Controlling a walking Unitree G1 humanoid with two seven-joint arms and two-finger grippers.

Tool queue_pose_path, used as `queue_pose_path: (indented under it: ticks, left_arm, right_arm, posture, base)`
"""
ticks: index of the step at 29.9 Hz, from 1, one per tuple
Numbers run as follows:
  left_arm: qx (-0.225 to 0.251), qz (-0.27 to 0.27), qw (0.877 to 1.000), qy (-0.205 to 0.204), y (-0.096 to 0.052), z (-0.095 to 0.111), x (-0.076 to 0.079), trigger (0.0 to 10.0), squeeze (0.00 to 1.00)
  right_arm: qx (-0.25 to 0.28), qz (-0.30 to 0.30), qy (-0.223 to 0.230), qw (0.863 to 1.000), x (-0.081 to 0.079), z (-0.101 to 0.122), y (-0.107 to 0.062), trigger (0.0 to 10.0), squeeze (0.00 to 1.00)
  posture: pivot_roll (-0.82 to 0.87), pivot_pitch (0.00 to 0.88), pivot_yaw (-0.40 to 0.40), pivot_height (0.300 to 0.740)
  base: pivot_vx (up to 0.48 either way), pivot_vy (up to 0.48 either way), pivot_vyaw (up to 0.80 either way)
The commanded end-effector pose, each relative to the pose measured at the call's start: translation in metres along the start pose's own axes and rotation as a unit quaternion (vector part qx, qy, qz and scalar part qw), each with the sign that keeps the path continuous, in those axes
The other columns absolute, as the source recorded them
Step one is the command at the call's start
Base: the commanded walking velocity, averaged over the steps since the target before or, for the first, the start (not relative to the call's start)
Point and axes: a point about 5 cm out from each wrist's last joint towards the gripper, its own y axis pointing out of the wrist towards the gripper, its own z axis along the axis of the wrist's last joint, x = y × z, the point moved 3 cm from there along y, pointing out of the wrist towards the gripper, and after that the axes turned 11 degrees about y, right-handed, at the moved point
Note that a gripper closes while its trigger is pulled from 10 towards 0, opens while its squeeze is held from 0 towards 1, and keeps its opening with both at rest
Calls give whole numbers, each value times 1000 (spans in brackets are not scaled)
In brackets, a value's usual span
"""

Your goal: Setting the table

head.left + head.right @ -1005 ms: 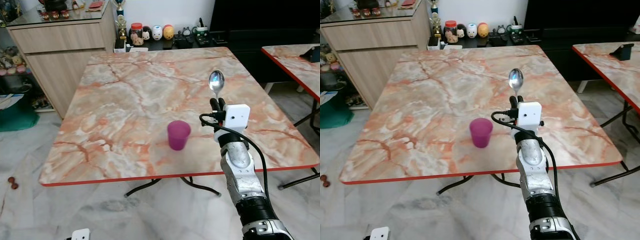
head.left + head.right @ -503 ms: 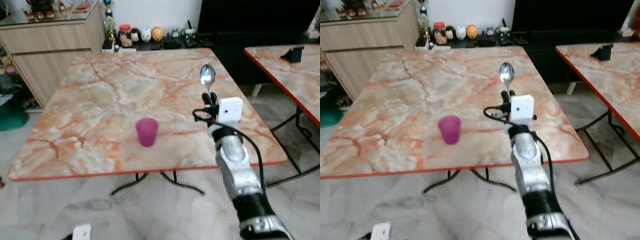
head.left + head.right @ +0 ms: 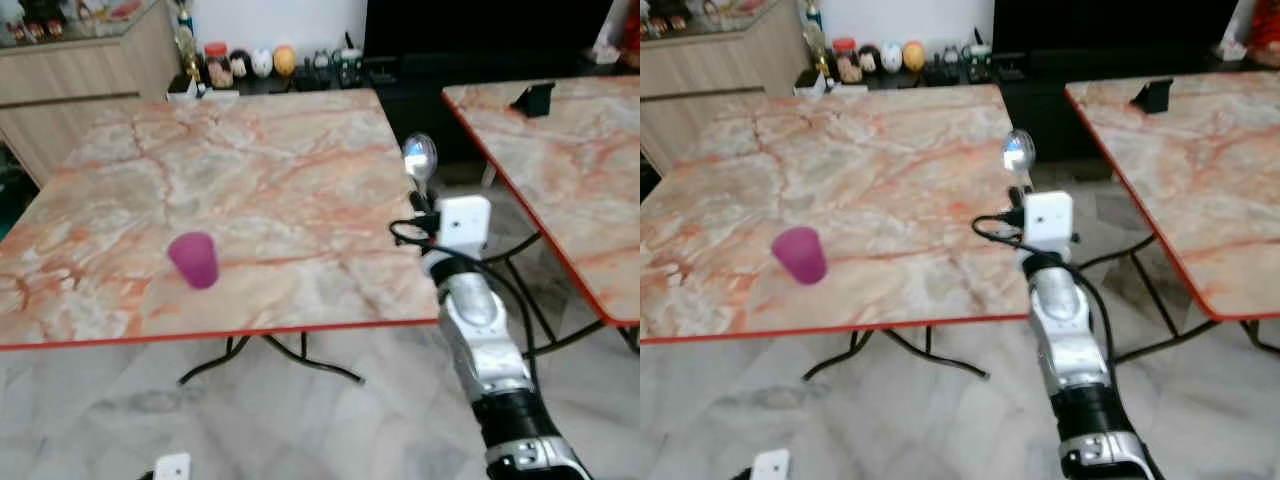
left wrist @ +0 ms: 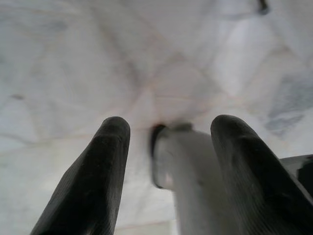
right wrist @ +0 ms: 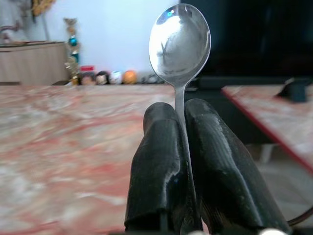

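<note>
A silver spoon (image 3: 419, 157) stands upright, bowl at the top, with my right gripper (image 3: 424, 207) shut on its handle. In the right wrist view the spoon (image 5: 179, 41) rises from between the two pressed black fingers (image 5: 159, 161). The gripper hovers at the right edge of the marble table (image 3: 260, 150), near its front corner. A purple cup (image 3: 194, 259) stands upright on the table, far to the left of the gripper. My left gripper (image 4: 168, 129) hangs low over the pale floor, fingers apart, with a blurred whitish shape beyond them.
A second marble table (image 3: 570, 160) with a red rim stands to the right, a dark object (image 3: 527, 97) on it. A narrow gap of floor separates the two tables. A wooden cabinet (image 3: 60, 70), small jars and figurines (image 3: 250, 62) and a dark unit (image 3: 470, 40) line the back.
The camera has swung to the right, so the cup and table sit further left in the picture. My right gripper still holds the spoon upright, now at the table's right edge.
</note>
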Motion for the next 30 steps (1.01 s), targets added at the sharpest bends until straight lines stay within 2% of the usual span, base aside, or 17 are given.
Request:
queue_pose_path:
  ticks: [1, 20, 30]
  left_arm:
    - [-8, 11, 1000, 4, -2, -5, -9, 10000, 0]
    - [-6, 7, 1000, 11, -2, -3, -10, 10000, 0]
    - [-1, 10, 1000, 13, -2, -1, -12, 10000, 0]
  right_arm:
    - [10, 18, 2, 1000, -13, 7, 3, 10000, 0]
    - [15, 20, 2, 1000, -17, 11, 5, 10000, 0]
    - [13, 13, -3, 1000, -12, 12, 6, 10000, 0]
  posture:
    - [-66, 0, 32, 740]
    - [-75, 0, 36, 740]
    - [-76, 0, 39, 740]
  base:
    - [0, -472, 0]
    - [0, -472, 0]
    - [0, -472, 0]
